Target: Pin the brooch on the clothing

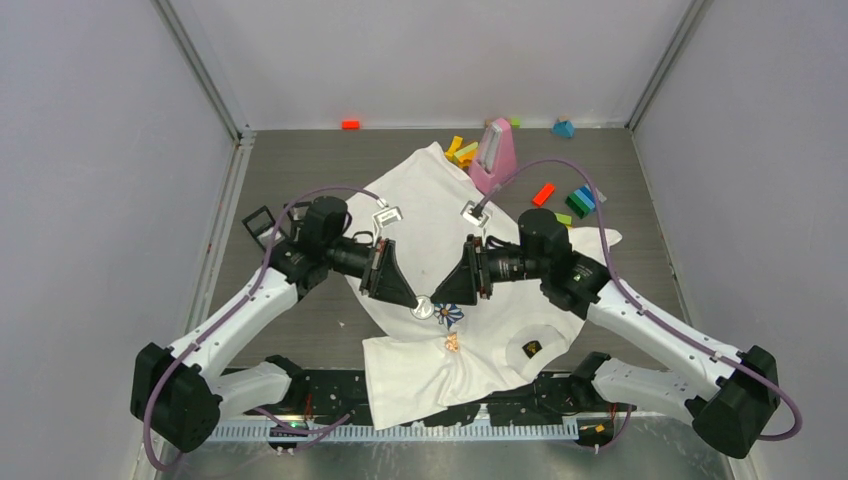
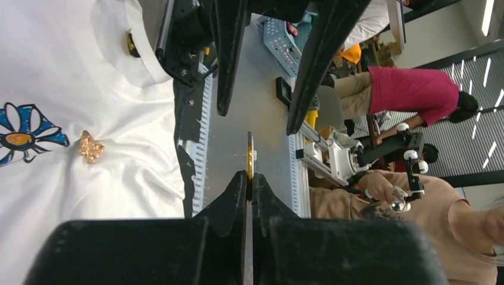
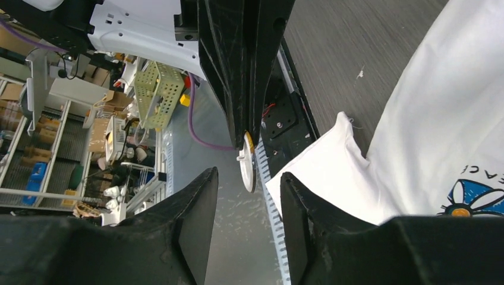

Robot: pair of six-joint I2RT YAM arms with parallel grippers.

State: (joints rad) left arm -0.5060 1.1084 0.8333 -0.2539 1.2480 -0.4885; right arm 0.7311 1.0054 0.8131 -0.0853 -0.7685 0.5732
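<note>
The clothing (image 1: 440, 220) is a white T-shirt lying flat on the table, with a blue daisy print (image 1: 449, 316) near its middle. Above the print, my left gripper (image 1: 415, 303) is shut on the brooch (image 1: 424, 308), a thin round disc with a gold edge. The left wrist view shows the brooch (image 2: 250, 155) edge-on, sticking out past the fingertips. My right gripper (image 1: 440, 300) faces it from the right, open. In the right wrist view the brooch (image 3: 248, 169) hangs just ahead of the gap between the fingers (image 3: 205, 190), touching neither. A small gold piece (image 2: 91, 146) lies on the shirt beside the daisy.
A pink stand (image 1: 495, 155) and several coloured blocks (image 1: 575, 200) sit behind the shirt at the back right. An orange block (image 1: 350, 124) lies by the back wall. A small black frame (image 1: 259, 222) is left of the left arm. The shirt's black neck label (image 1: 531, 348) faces the near edge.
</note>
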